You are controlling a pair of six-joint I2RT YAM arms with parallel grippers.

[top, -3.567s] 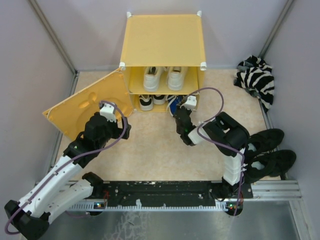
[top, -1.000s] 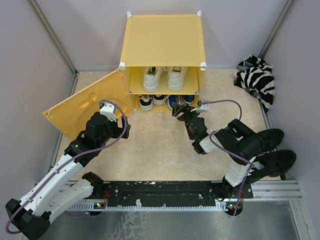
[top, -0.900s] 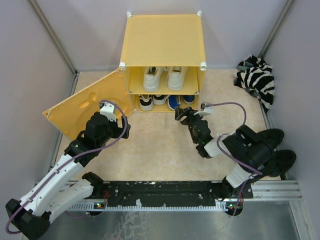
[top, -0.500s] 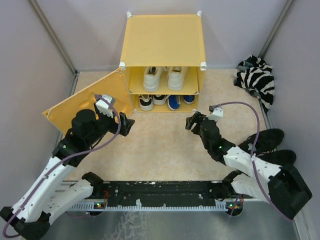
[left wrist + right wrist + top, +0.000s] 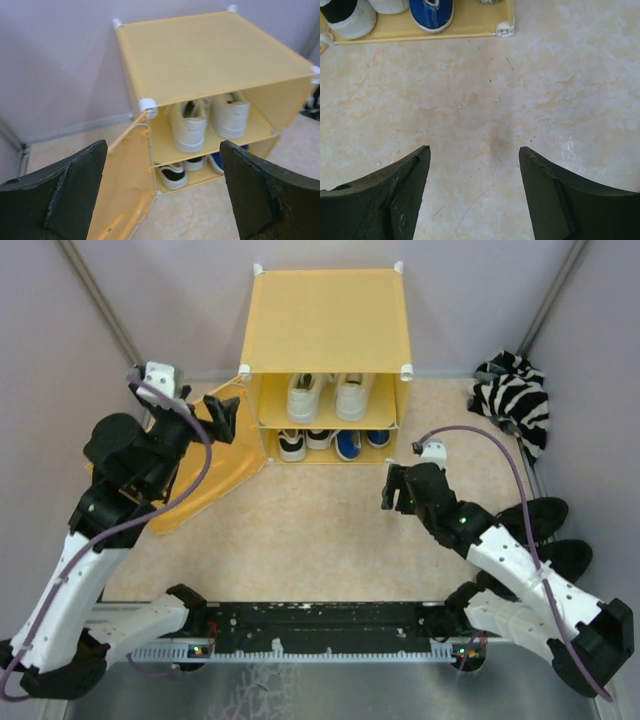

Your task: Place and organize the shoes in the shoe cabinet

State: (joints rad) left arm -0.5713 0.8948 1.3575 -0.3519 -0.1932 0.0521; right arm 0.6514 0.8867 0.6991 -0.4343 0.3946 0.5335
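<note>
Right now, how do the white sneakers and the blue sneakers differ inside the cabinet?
The white sneakers sit on the upper shelf; the blue sneakers sit on the bottom level. The white sneakers have their level to themselves; the blue sneakers share theirs with a black-and-white pair beside them. Both pairs stand inside the shoe cabinet, each pair's shoes side by side.

The right wrist view's top edge crops the blue shoe (image 5: pixel 431 12).
</note>
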